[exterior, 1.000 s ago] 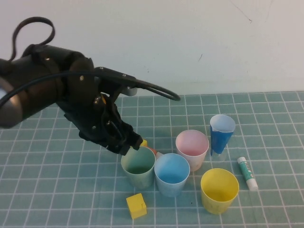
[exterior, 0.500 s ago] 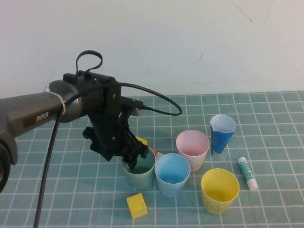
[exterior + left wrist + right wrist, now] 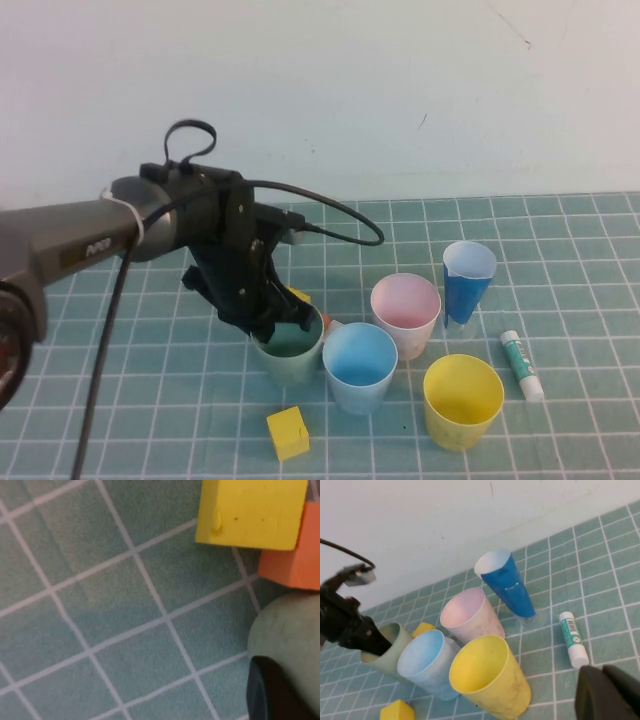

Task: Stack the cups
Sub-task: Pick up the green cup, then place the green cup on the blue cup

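Five small tapered cups stand clustered on the gridded mat [image 3: 120, 400]. The left gripper [image 3: 268, 322] is down at the rim of the green cup [image 3: 290, 355], one finger at its near-left wall; whether the jaws pinch the wall I cannot tell. To the right of the jaws, the light blue cup [image 3: 360, 365] touches the green one, with the pink cup [image 3: 405, 312] behind it and the yellow cup [image 3: 462, 400] farthest right. These four stand upright, mouths open and matte. The right gripper [image 3: 607, 695] hangs near the yellow cup, its jaws shut and empty.
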Tool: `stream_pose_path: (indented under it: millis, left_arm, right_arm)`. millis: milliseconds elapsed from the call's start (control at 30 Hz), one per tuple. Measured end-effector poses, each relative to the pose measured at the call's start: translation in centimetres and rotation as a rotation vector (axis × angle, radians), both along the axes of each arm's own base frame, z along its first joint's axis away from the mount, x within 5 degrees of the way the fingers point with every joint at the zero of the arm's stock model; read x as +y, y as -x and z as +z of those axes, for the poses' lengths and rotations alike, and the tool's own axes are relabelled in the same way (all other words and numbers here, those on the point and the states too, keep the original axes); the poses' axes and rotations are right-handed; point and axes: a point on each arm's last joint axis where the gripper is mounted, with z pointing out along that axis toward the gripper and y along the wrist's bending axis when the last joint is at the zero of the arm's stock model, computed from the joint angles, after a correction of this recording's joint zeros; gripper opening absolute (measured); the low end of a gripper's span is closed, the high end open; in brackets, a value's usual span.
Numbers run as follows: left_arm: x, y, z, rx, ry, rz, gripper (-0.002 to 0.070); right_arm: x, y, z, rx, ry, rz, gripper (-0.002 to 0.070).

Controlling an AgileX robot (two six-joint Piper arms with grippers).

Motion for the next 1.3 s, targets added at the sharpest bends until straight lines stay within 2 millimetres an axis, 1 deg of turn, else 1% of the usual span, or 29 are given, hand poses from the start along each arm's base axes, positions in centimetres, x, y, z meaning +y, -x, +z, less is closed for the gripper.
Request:
stream_pose_path:
  millis: [67,200,267,367,433,500,667,767,833,933,1167,1300]
  left_arm:
    - [0.2,0.3,1.5,-0.028,-0.003,-0.013,0.001]
    - [0.8,1.4,6.6,-0.111,0.029,-0.017,0.0008]
    - [1.2,2.5,9.6,-0.155,0.049,-0.019,0.0008]
    - [1.7,4.6,13.1,-0.185,0.057,-0.053,0.0008]
    - [1.4,6.0,14.7,-0.193,0.061,-0.085,0.0008]
    - [0.7,7.3,15.4,-0.186,0.057,-0.138,0.0008]
    - [-2.0,9.1,15.4,-0.179,0.06,-0.237,0.0008]
    - [-3.7,9.4,14.6,-0.18,0.073,-0.278,0.0008]
    - [-4.6,9.1,13.9,-0.185,0.082,-0.289,0.0008]
    - [-5.2,8.5,12.6,-0.176,0.079,-0.278,0.0008]
    - [-6.0,7.1,9.0,-0.111,0.023,-0.264,0.0008]
    - [-6.2,6.4,7.7,-0.113,-0.002,-0.241,0.0008]
  right_arm:
    - [0.0,0.0,0.0,0.0,0.002,0.0,-0.0003]
    - [0.0,0.0,0.0,-0.002,0.006,0.001,-0.0003]
    - [0.0,0.0,0.0,-0.002,0.006,0.001,-0.0003]
    - [0.0,0.0,0.0,-0.002,0.006,0.001,-0.0003]
    - [0.0,0.0,0.0,-0.002,0.006,0.001,-0.0003]
    - [0.0,0.0,0.0,-0.002,0.006,0.001,-0.0003]
    - [0.0,0.0,0.0,-0.004,0.012,0.003,-0.0003]
    - [0.0,0.0,0.0,-0.004,0.014,0.003,-0.0003]
    - [0.0,0.0,0.0,-0.005,0.018,0.004,-0.0003]
    - [0.0,0.0,0.0,-0.006,0.02,0.005,-0.0003]
    - [0.0,0.0,0.0,-0.007,0.021,0.005,-0.0003]
    - [0.0,0.0,0.0,-0.007,0.023,0.006,-0.0003]
